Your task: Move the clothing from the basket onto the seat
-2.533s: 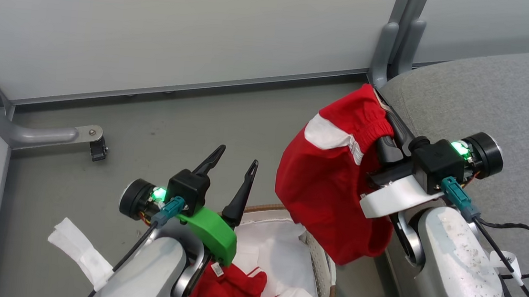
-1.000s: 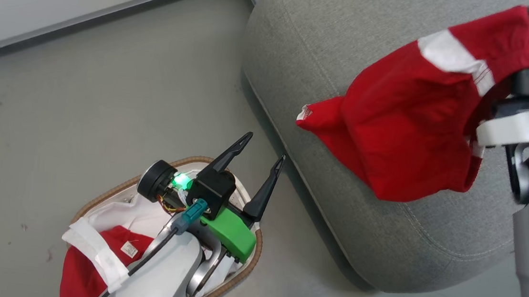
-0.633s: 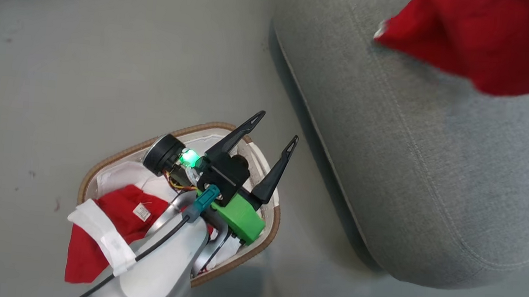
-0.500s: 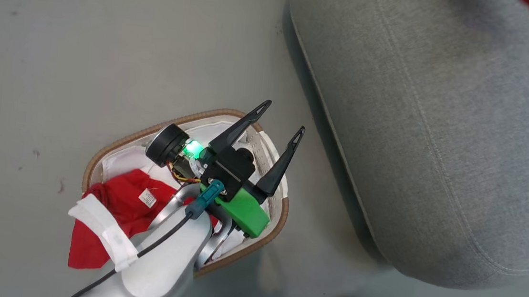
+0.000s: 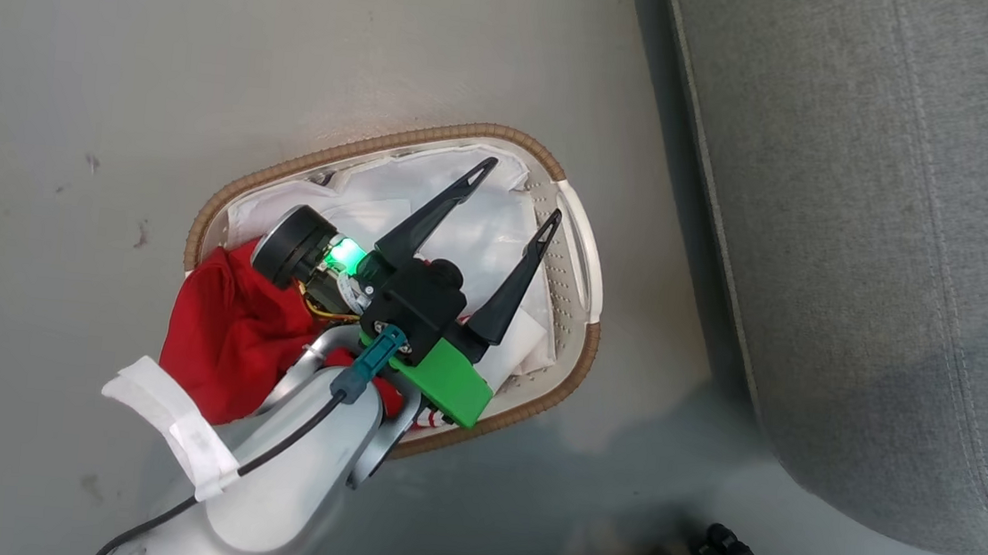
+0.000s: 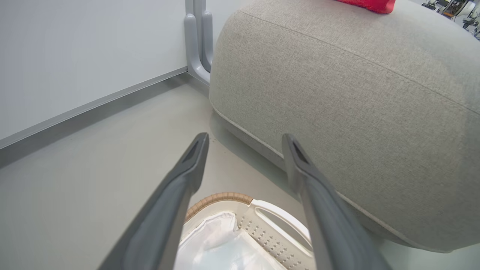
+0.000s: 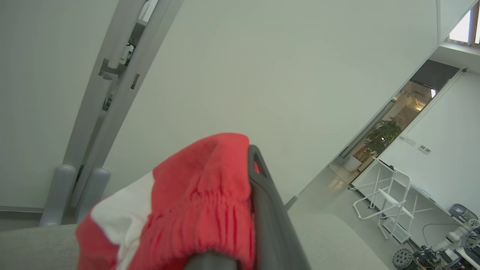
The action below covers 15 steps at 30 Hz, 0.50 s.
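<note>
In the basket (image 5: 581, 258): one red garment (image 5: 216, 334) | left pincer (image 5: 523, 189) spread, empty | right pincer (image 7: 243, 157) clamps second garment (image 7: 202, 195)

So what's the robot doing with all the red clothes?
It is moving red clothes out of the basket onto the grey seat. Its right gripper is pinching one red garment over the seat. Its left gripper hangs open above the basket, where another red garment lies at the left end, next to the white liner.
</note>
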Available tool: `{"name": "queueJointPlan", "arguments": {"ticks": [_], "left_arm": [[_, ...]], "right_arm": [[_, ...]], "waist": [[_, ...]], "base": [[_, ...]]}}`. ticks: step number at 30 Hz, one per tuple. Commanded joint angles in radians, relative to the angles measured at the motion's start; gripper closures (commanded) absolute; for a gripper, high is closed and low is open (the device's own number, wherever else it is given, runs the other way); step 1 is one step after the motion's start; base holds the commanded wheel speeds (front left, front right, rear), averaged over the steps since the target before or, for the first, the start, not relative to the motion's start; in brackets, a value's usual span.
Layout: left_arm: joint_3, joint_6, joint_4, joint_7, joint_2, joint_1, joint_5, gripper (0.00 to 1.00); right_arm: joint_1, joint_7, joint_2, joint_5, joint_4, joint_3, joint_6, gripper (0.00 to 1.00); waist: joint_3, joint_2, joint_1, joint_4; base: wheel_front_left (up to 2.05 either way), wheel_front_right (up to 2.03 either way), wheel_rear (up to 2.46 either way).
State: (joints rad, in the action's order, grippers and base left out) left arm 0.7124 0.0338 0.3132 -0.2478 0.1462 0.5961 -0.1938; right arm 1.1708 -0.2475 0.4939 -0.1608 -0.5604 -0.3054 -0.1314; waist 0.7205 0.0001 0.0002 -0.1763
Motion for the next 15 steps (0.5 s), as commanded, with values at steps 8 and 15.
{"name": "queueJointPlan", "arguments": {"ticks": [8,15], "left_arm": [[-0.007,-0.015,-0.026,0.011,0.029,0.009,-0.008,0.0],[-0.011,-0.027,-0.032,0.015,0.04,-0.007,-0.02,0.0]], "right_arm": [[-0.091,-0.018,-0.088,-0.039,-0.109,-0.03,0.001,1.0],[-0.193,-0.019,-0.126,-0.053,-0.077,-0.002,0.001,0.71]], "waist": [[0.044,-0.0001,-0.0002,0.017],[0.023,-0.0001,-0.0002,0.0]], "base": [[0.0,0.0,0.0],[0.0,0.0,0.0]]}}
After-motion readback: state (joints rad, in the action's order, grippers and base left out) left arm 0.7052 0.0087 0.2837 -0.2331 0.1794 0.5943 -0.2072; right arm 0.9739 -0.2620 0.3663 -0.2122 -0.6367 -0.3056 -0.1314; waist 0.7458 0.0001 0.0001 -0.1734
